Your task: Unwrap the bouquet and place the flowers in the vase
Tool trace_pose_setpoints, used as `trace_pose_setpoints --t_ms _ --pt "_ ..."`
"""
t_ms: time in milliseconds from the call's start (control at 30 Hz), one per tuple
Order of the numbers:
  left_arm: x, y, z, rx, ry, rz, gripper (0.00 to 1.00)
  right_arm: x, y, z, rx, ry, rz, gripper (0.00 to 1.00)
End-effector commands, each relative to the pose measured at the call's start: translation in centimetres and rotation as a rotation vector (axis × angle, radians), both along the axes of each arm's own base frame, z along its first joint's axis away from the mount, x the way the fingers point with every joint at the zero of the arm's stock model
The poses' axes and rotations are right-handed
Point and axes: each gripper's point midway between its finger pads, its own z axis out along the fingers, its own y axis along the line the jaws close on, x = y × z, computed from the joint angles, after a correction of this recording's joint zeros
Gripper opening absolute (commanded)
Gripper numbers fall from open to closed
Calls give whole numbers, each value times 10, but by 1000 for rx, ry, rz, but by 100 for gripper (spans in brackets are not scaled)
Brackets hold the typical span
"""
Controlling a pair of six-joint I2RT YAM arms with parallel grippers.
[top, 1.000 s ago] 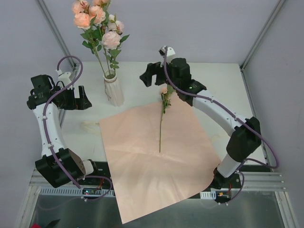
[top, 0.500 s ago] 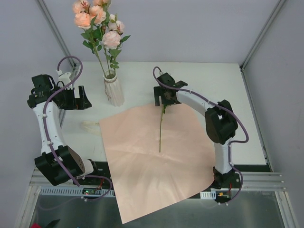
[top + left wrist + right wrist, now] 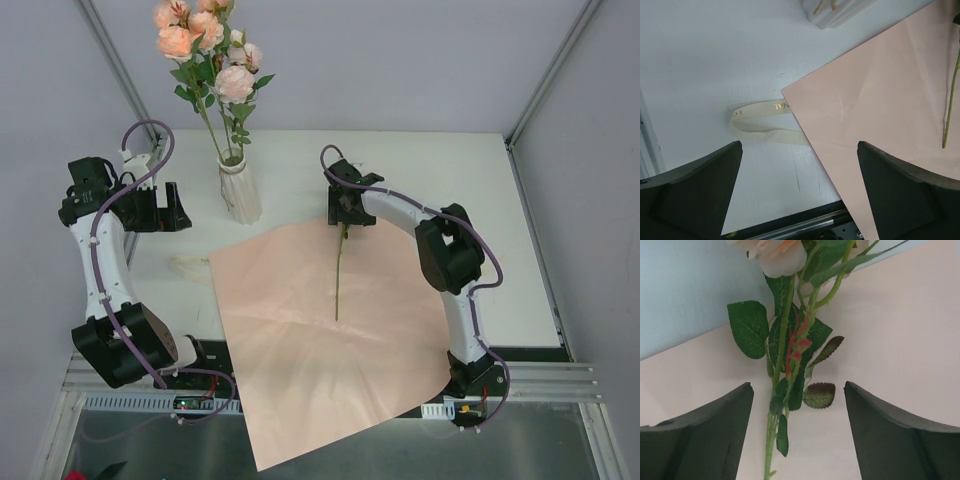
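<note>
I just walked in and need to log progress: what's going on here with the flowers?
Unwrapping is done: the pink paper lies flat, with the ribbon beside it. Several roses stand in the white vase. One stem lies on the paper. The right gripper sits low over its leafy top, fingers open on either side, not yet gripping. The left gripper hangs open near the vase, holding nothing.
</note>
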Motion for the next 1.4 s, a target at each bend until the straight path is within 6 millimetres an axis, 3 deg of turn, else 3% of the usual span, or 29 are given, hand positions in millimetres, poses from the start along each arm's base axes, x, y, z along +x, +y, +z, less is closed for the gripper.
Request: trace_pose_setpoints --t_ms 0,133,233,267,367,500,633,667,733,767,833,867,900,967,1067,1133,1167,1200,1233,1267,1333,1367 --pt "3 16 -7 50 28 24 99 19 15 2 57 -42 -71 75" --pt "3 16 -11 37 39 25 99 21 18 -5 65 -39 -90 69" --pt "4 17 -16 35 50 23 99 21 19 -7 73 -41 -89 56" --pt "5 18 -18 41 56 21 99 20 18 -8 69 -39 -91 36" --pt "7 25 -25 55 75 28 99 21 13 0 70 -67 -118 3" --pt "7 28 -24 61 72 32 99 21 9 17 81 -108 -138 1" --pt "7 31 -19 72 57 38 99 22 6 54 138 -208 -153 1" --pt "7 31 -17 74 55 41 99 26 9 85 193 -282 -153 1" --pt "8 32 -15 78 51 47 99 21 9 106 210 -353 -127 1" --pt "8 33 -15 76 54 58 99 27 18 153 311 -477 -110 1" --pt "8 34 -15 70 59 71 99 19 31 189 382 -573 -48 1" --pt "8 35 -15 57 65 90 99 19 37 235 432 -692 7 1" --pt "8 36 -16 47 68 101 99 15 48 259 476 -742 63 1" --pt "10 37 -17 7 74 134 99 3 74 333 554 -914 203 1" --pt "14 40 -18 -45 76 161 99 -29 116 421 667 -1174 441 1" --pt "15 37 -19 -75 76 156 99 -49 136 456 739 -1308 538 1" --pt "16 36 -20 -86 80 154 99 -59 143 485 816 -1431 575 1" --pt "16 35 -20 -89 79 150 99 -68 151 497 842 -1488 606 1" --pt "17 34 -19 -96 75 145 99 -66 163 495 850 -1516 632 1" --pt "16 33 -18 -102 74 143 99 -80 164 526 902 -1613 667 1" --pt "16 30 -17 -111 63 129 99 -83 182 530 923 -1670 695 1" --pt "16 29 -16 -110 60 125 99 -90 182 548 951 -1724 707 1"
